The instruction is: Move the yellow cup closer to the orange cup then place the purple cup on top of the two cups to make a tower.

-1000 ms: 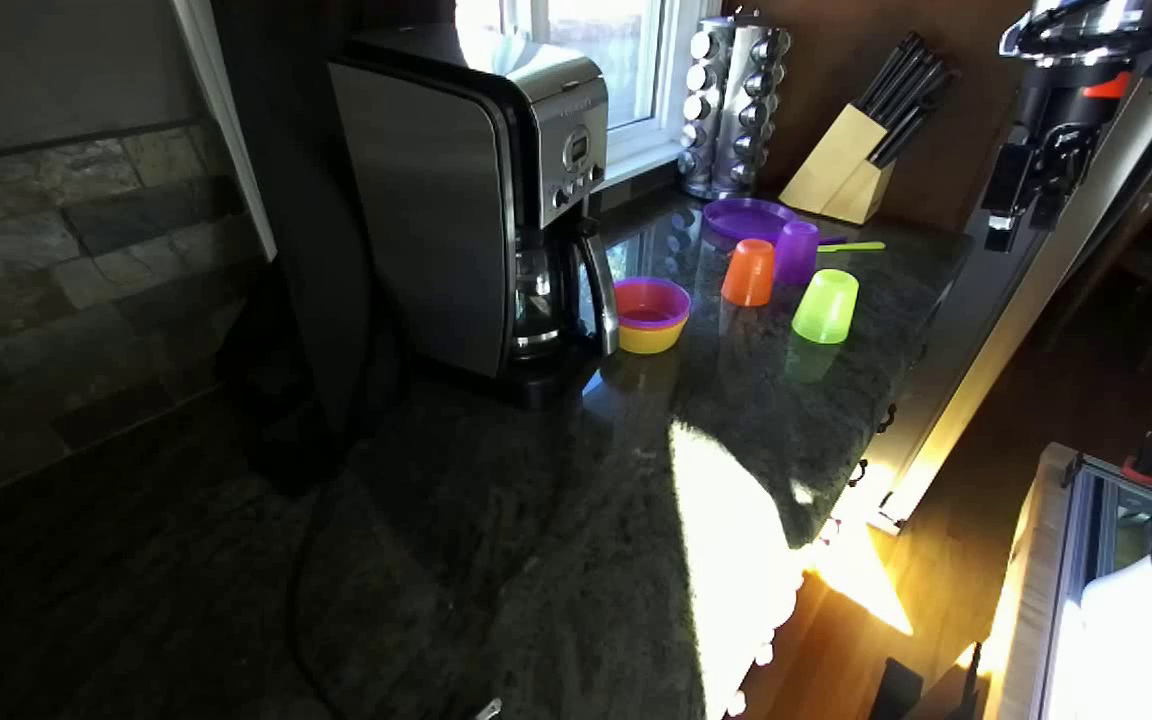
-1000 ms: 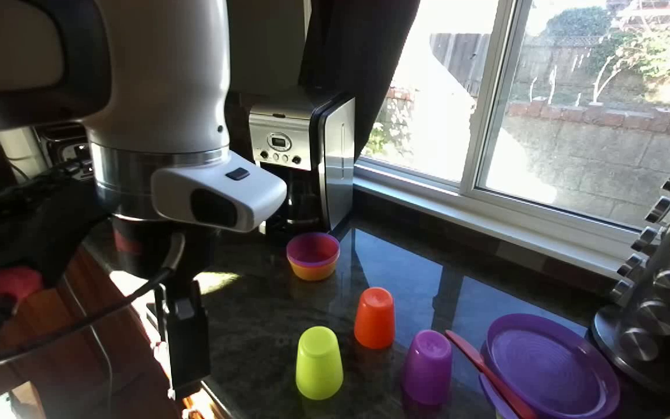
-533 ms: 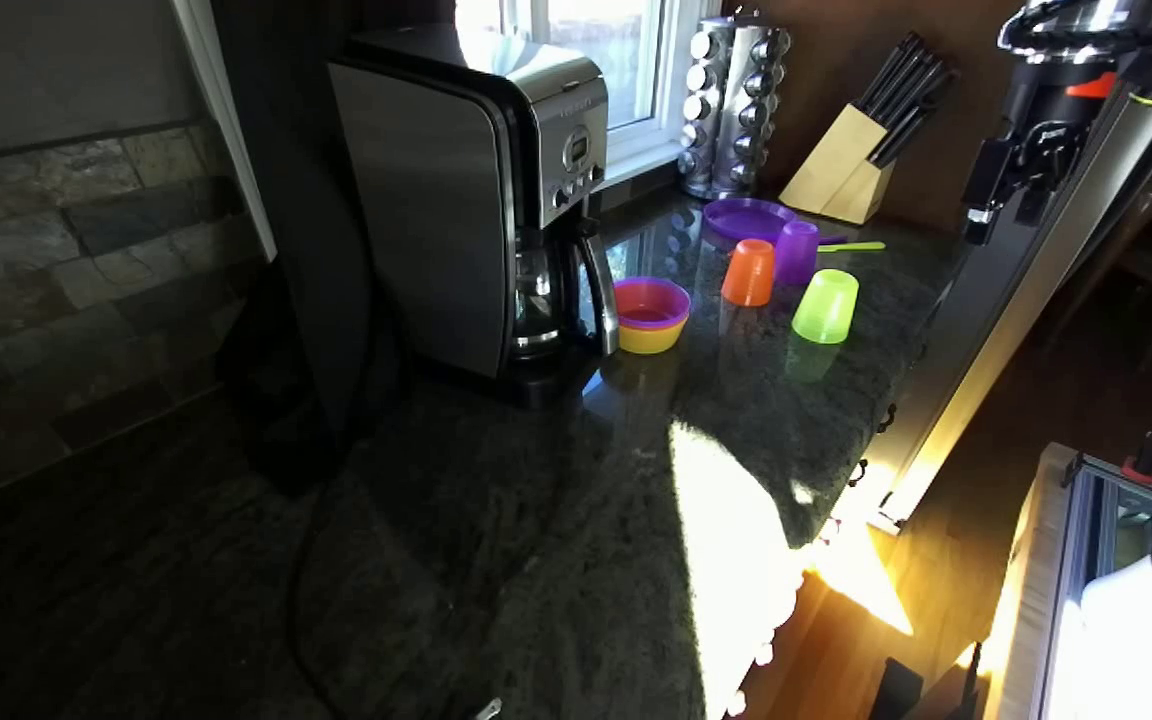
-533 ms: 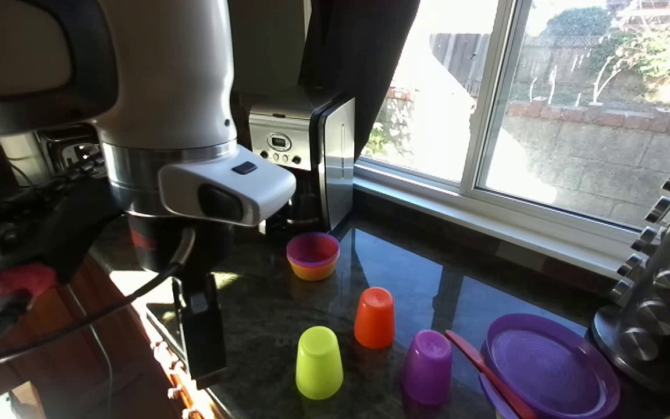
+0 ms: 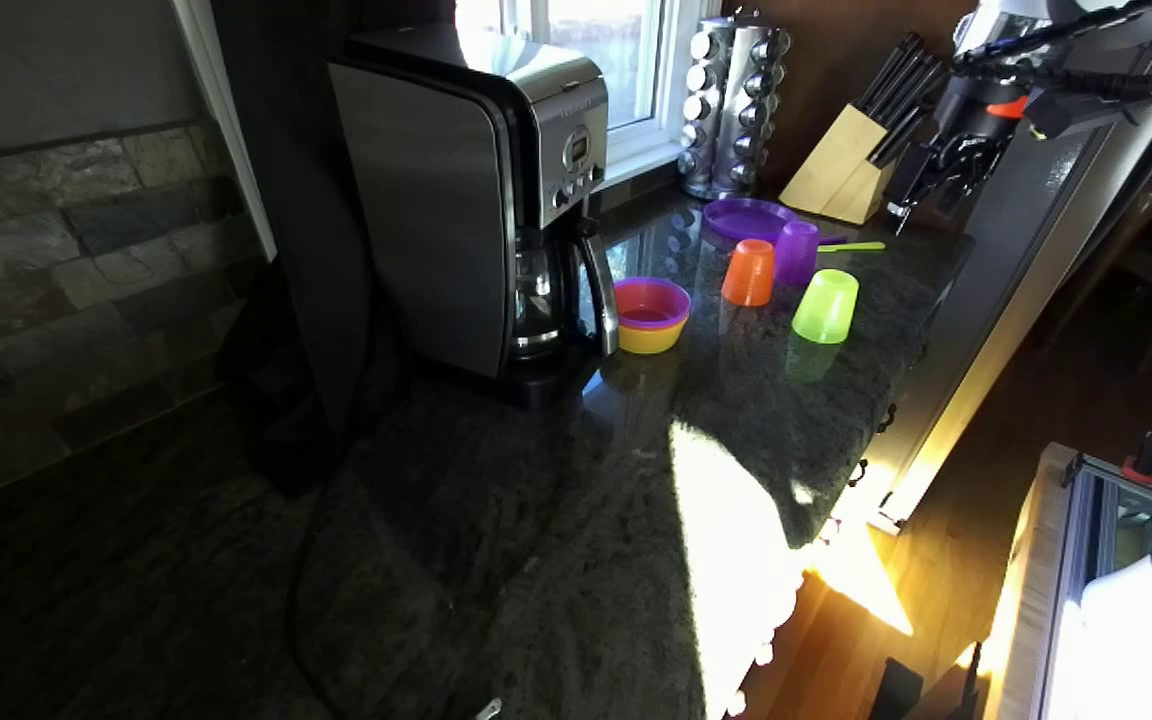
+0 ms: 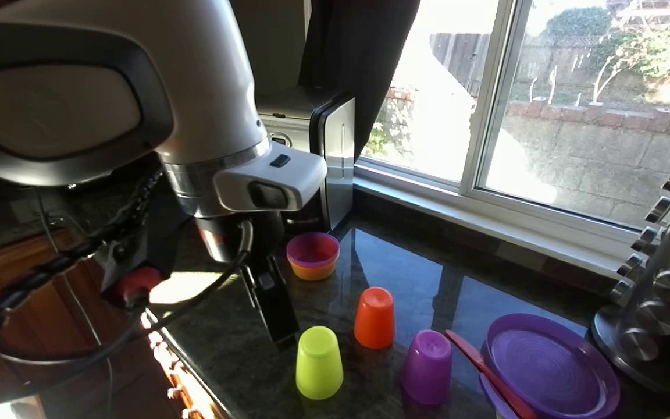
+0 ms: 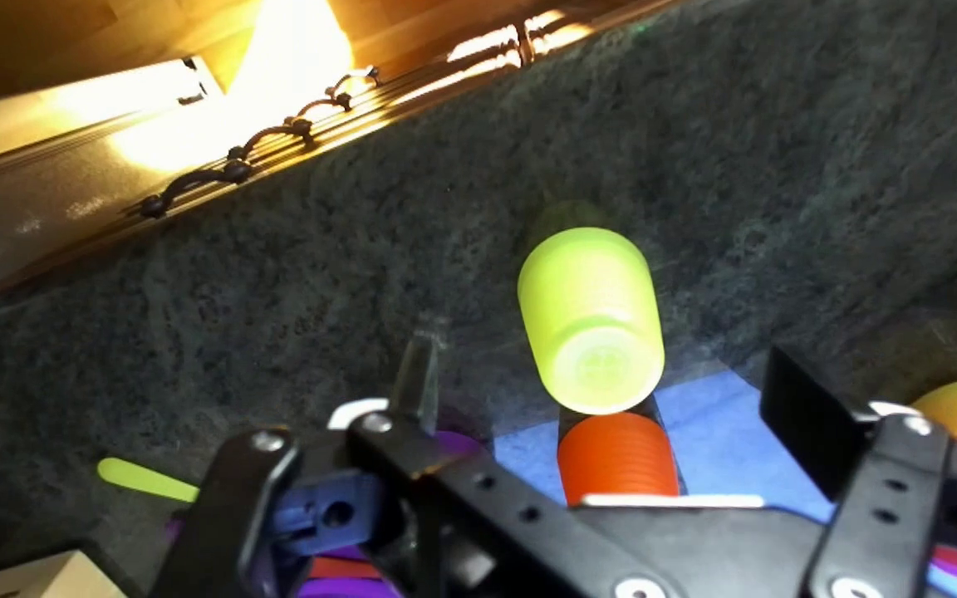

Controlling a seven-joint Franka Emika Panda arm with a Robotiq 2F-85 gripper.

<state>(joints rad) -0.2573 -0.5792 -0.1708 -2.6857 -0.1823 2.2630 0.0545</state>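
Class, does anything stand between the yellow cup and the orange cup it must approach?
Nothing visible does. In an exterior view, the purple cup stands to one side of the line from the yellow cup to the orange cup.

Backs onto a stone-tiled wall (image 5: 66, 290) at nine o'clock in an exterior view, opens into a white-framed window (image 5: 601, 70) at twelve and turns to a reddish-brown wall (image 5: 831, 60) at one. Drops at four to a sunlit wooden floor (image 5: 826, 620); catches a patch of sun (image 5: 731, 550) on the dark countertop (image 5: 556, 560) at five. Has a dark curtain (image 6: 358, 58) at twelve in an exterior view, looks out on a fence (image 6: 469, 55) at one and a grey wall (image 6: 591, 151) at two. Shows wooden cabinets (image 6: 44, 308) at eight. Has drawer handles (image 7: 237, 171) at ten in the wrist view, glare (image 7: 292, 50) at eleven.
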